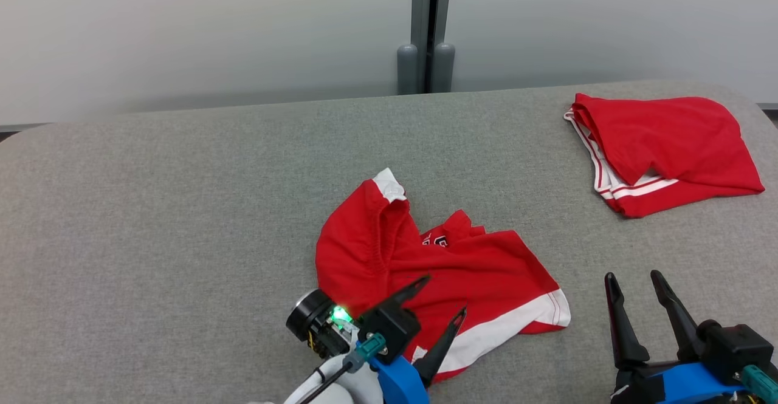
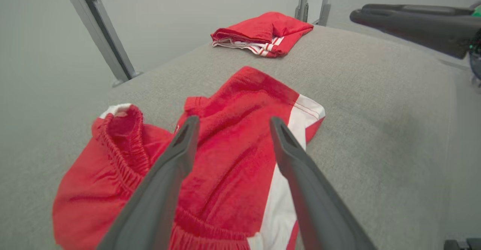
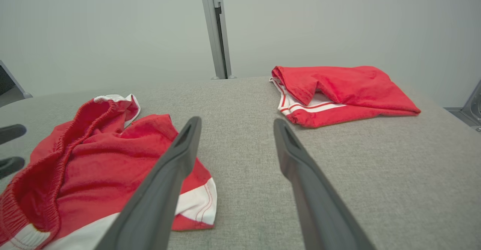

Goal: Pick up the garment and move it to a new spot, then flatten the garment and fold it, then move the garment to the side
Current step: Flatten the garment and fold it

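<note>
Grey woven cloth covers the desk (image 1: pixel 182 209), which runs from edge to edge of the head view and carries two red pieces.

The larger is the garment (image 1: pixel 462 270), a pair of red shorts with white trim. It lies crumpled near the front edge, about midway along it. One side is humped up and the elastic waistband (image 2: pixel 124 148) stands open, so nothing about it is flat yet. It appears to be the piece still to be picked up and moved.

A second red garment (image 1: pixel 668 149) sits folded at the far right corner, well apart from the first. Its tidy stack and out-of-the-way spot suggest a finished piece, parked where it will not get in the way.

The left fingers (image 1: pixel 408 290) hang over the near part of the crumpled shorts, spread wide and holding nothing. Red cloth shows between and beneath them in the left wrist view. That placement looks like a set-up for a first pinch near the waistband.

The right fingers (image 1: pixel 621 325) are equally wide and empty. They sit over bare desk near the front right, beside the white hem band (image 1: pixel 516 325) and not touching it, probably waiting to take the other side.
</note>
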You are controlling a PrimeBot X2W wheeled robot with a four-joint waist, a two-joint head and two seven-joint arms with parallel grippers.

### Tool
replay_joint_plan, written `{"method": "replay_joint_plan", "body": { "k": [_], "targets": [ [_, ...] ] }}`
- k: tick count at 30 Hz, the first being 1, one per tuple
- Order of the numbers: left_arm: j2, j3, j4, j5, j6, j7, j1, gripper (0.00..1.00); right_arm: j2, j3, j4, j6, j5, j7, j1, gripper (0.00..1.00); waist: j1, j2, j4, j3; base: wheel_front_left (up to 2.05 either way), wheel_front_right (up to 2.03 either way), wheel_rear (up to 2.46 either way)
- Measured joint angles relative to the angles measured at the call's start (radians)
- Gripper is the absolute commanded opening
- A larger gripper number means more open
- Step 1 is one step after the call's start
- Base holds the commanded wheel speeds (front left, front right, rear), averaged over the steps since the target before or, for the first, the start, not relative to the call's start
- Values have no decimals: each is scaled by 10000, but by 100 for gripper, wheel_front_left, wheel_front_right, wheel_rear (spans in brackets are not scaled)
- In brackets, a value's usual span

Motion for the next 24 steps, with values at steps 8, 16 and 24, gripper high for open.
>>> {"method": "replay_joint_plan", "body": {
  "k": [8, 16, 24],
  "targets": [
    [583, -1712, 1212, -633, -46, 393, -456, 100, 0, -19, 199, 0, 2, -61, -125, 100, 0, 0, -94, 228, 0, 0, 0],
    [1057, -2134, 1795, -865, -50, 669, -774, 100, 0, -71, 337, 0, 2, -104, -255, 100, 0, 0, -123, 284, 0, 0, 0],
    [1657, -2382, 1285, -894, -35, 1404, -486, 100, -2, -161, 387, 0, 17, -148, -251, 100, 0, 0, -51, 351, 0, 0, 0]
  ]
}}
